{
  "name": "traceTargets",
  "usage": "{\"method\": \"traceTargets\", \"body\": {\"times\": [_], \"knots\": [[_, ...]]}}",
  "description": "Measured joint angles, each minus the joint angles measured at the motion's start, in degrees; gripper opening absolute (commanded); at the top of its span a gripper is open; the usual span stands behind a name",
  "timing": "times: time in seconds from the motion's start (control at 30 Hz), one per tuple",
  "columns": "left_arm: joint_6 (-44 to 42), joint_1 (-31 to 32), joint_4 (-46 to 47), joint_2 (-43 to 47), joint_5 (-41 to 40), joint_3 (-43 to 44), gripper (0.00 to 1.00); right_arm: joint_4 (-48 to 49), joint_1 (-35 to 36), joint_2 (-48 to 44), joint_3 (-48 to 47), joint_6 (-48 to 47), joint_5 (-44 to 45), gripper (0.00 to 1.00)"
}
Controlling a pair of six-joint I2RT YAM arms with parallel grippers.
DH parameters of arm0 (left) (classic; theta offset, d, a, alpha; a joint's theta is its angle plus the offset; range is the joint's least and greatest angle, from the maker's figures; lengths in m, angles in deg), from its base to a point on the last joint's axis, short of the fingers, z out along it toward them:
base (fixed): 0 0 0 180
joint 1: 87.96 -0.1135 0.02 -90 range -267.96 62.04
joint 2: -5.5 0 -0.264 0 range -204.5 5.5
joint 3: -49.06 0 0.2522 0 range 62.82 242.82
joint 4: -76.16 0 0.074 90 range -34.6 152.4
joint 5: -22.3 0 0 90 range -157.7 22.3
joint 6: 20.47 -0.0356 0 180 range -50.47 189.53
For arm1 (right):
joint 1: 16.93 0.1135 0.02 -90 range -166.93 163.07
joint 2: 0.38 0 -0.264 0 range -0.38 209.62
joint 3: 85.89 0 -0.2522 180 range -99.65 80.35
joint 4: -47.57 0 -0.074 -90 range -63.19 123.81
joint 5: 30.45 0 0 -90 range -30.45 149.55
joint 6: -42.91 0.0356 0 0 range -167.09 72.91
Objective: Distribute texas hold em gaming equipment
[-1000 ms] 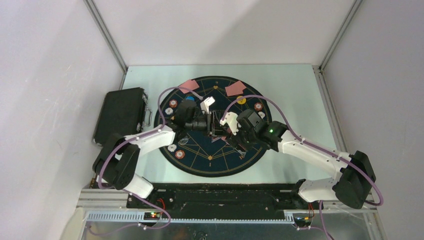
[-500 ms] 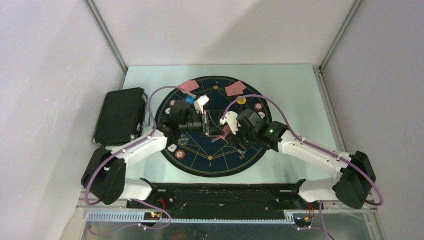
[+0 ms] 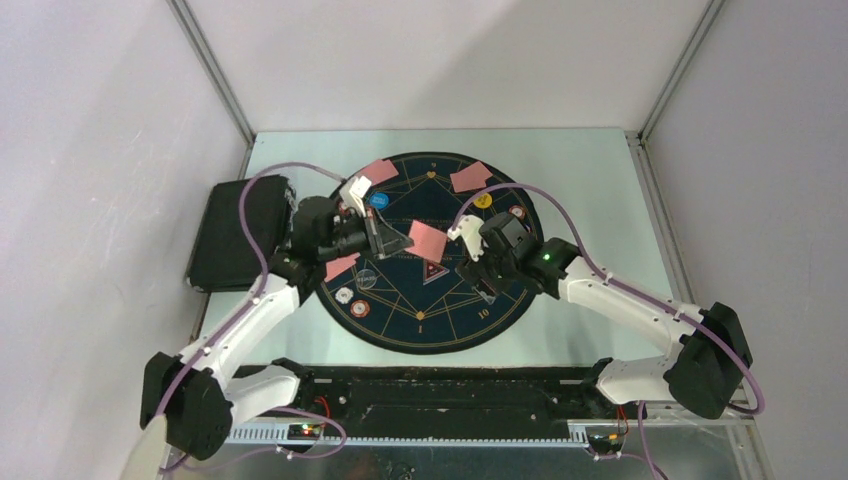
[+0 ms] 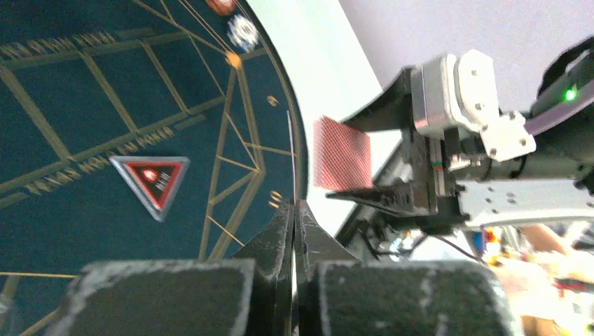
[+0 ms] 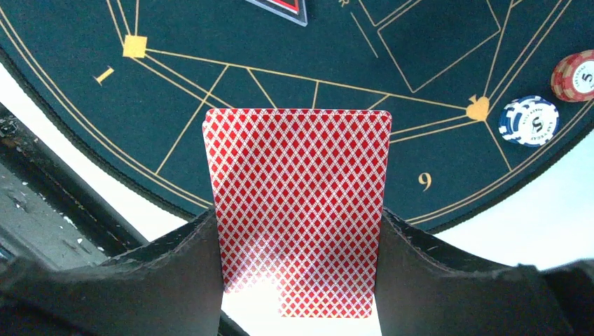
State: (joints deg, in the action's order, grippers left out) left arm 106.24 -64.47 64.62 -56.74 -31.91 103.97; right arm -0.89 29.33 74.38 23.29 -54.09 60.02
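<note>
My left gripper is shut on one pink-backed playing card, which the left wrist view shows edge-on as a thin line. It hangs over the dark round mat. My right gripper is partly open around a red-patterned stack of cards, held by its long edges. A red triangular token lies between the two grippers. Pink cards lie at the mat's top left, top right and left.
Chips sit on the mat: blue, yellow, red-white, and a white and red-white pair at the left. Two chips lie right of the held stack. A black case is left of the mat.
My left gripper closed on a card at the right gripper's stack, then swung back left with that card. The right gripper stayed in place, still holding the stack.
</note>
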Motion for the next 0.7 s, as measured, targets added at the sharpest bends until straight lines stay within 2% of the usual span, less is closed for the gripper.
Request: {"method": "traceTargets", "body": {"times": [0.1, 0.23, 0.4, 0.47, 0.57, 0.7], "knots": [[-8.2, -2.3, -4.3, 0.2, -2.3, 4.2, 0.00, 0.0, -0.7, 0.0, 0.0, 0.1, 0.0, 0.00], [-25.0, -3.6, -6.8, -1.0, -9.3, 15.0, 0.00, 0.0, -1.5, 0.0, 0.0, 0.2, 0.1, 0.00], [-51.9, -3.7, -8.9, -6.6, -13.5, 31.2, 0.00, 0.5, -2.7, 0.0, 0.0, 0.6, 0.5, 0.00], [-62.6, -3.7, -10.4, -8.5, -14.8, 35.0, 0.00, 0.9, -3.1, 0.2, 0.0, 0.9, 1.6, 0.00], [-77.2, -3.7, -8.9, -7.5, -16.9, 30.4, 0.00, 0.9, -3.8, 1.6, -0.7, 1.5, 2.8, 0.00], [-94.0, -3.8, 1.0, -4.8, -20.9, 9.9, 0.00, -0.2, -5.0, 4.8, -3.5, 2.3, 4.1, 0.00]]}}
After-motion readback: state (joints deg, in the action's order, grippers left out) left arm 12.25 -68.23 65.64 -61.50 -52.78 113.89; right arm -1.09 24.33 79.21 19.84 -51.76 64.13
